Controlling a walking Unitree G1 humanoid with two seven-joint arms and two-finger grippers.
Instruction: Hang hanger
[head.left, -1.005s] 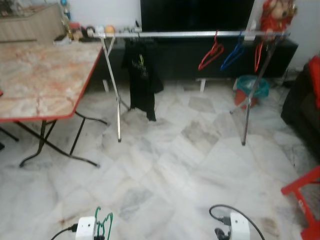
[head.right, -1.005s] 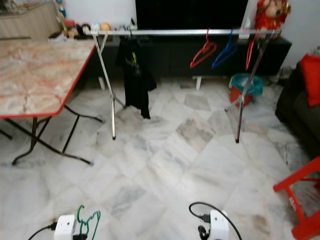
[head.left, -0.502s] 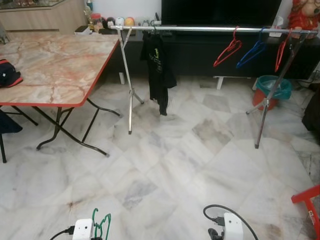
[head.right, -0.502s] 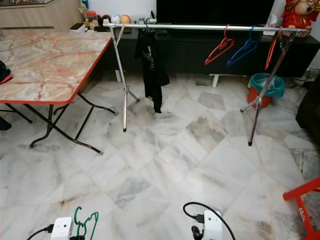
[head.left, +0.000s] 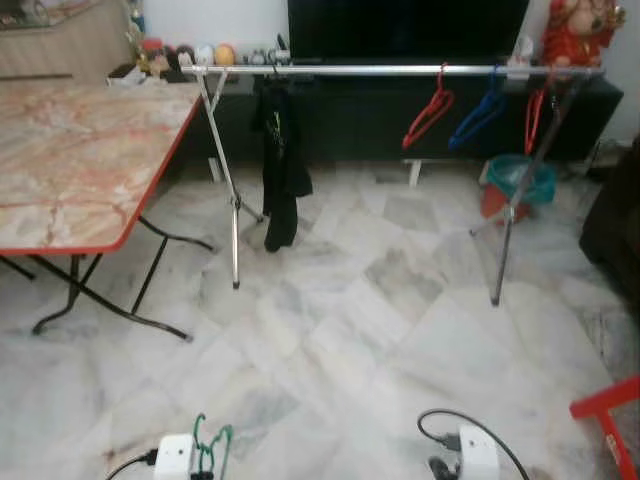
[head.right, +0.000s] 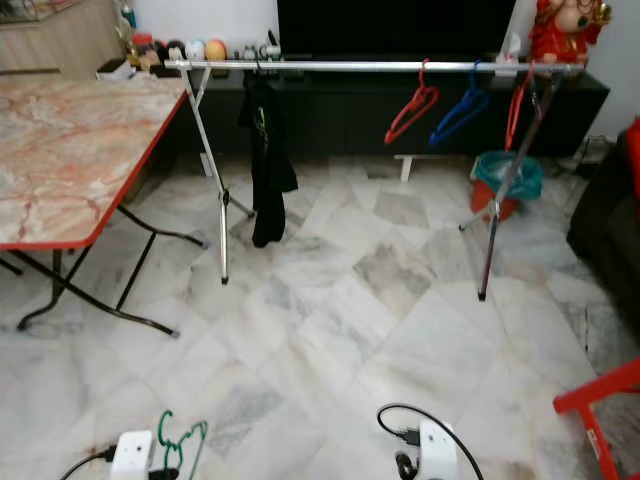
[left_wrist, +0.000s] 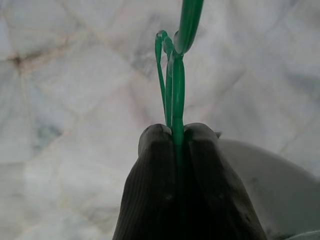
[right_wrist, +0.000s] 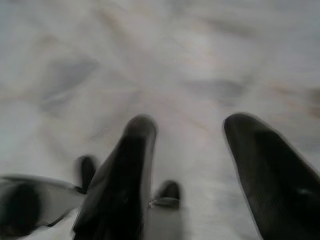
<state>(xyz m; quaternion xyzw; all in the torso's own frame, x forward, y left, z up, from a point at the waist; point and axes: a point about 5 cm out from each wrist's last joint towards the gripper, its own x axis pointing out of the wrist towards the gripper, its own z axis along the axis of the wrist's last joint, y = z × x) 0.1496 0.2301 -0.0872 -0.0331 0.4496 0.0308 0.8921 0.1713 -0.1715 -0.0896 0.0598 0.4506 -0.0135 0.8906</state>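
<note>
Carrying stage: your left gripper (left_wrist: 175, 137) pinches the green hanger (head.left: 208, 448); right gripper (right_wrist: 192, 145) spread, empty; rail (head.left: 390, 70) well ahead, hanging not yet done.

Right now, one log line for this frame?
left tool: shut on green hanger, low | right tool: open, idle | clothes rail: ahead across floor, red and blue hangers on it

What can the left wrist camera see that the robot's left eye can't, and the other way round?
Left wrist view: close up, the left gripper's two black fingers pinch tight on the green hanger.

Left eye view: the whole room, with the rail, a black shirt, red and blue hangers and a marble-top table.

Both: the green hanger and the marble floor.
</note>
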